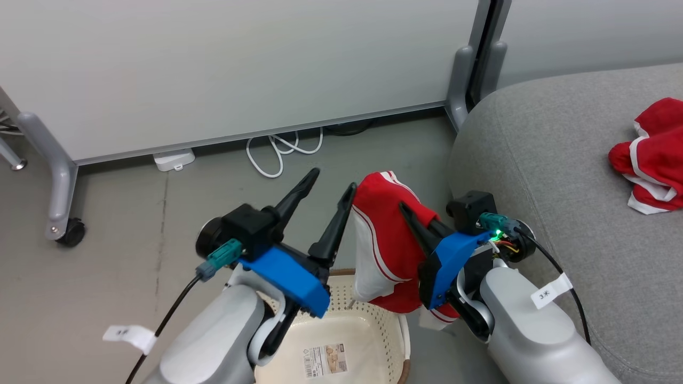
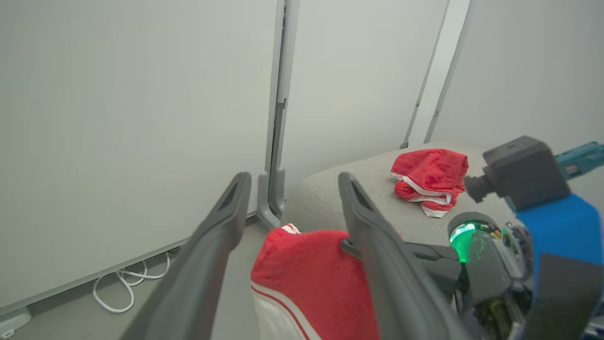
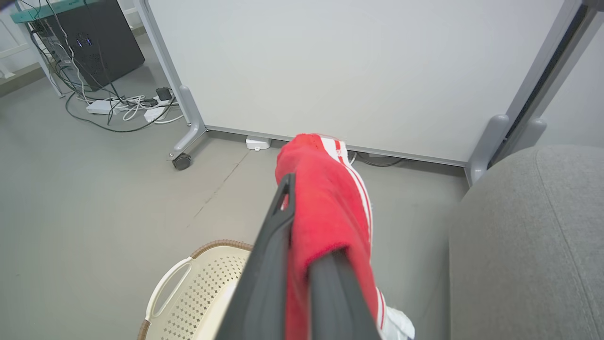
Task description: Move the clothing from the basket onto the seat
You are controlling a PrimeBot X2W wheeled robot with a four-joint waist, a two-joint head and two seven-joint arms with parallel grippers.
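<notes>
Right hand [image 1: 413,221] grips a red garment [image 1: 381,213] above the basket [image 1: 368,314]. A second garment [image 1: 653,154] lies on the seat [image 1: 533,160] to the hand's right; the held one awaits placing.

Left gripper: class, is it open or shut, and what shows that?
The left gripper is open: its fingers stand wide apart in the head view.

Bare seat [image 1: 533,160] beside the red heap [image 1: 653,157]; partition [image 1: 240,69] beyond the basket [image 1: 392,326].

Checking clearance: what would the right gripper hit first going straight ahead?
Probably the white partition panel, near its base; depth is unclear. The right gripper holds the clothing.
</notes>
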